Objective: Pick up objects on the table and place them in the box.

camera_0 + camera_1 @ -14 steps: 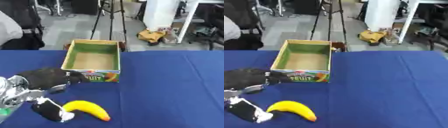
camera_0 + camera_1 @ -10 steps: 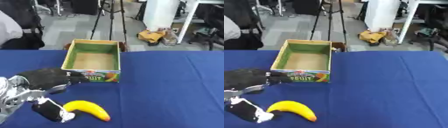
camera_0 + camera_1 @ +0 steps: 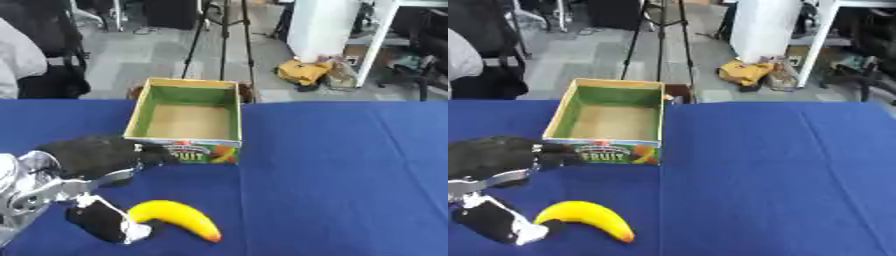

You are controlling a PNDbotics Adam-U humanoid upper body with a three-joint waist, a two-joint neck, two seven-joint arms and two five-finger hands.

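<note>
A deep blue cloth-covered table (image 3: 350,170) fills the lower part of both views. Toward its far edge, left of centre, stands an open cardboard box with green inner walls, a bare brown floor and a printed fruit label on its front (image 3: 187,120). Near the table's near-left corner lies a curved yellow banana with an orange-tinted tip (image 3: 173,217), flat on the cloth and well short of the box. The robot's black left hand (image 3: 98,156) hangs over the left edge area, with its fingers extended and reaching toward the box's front-left corner, while its thumb (image 3: 103,224) sits just beside the banana's stem end; it holds nothing. Beyond the table lies a grey floor with a black tripod (image 3: 224,30), a white pillar (image 3: 322,27) and a yellow bag (image 3: 304,72).
</note>
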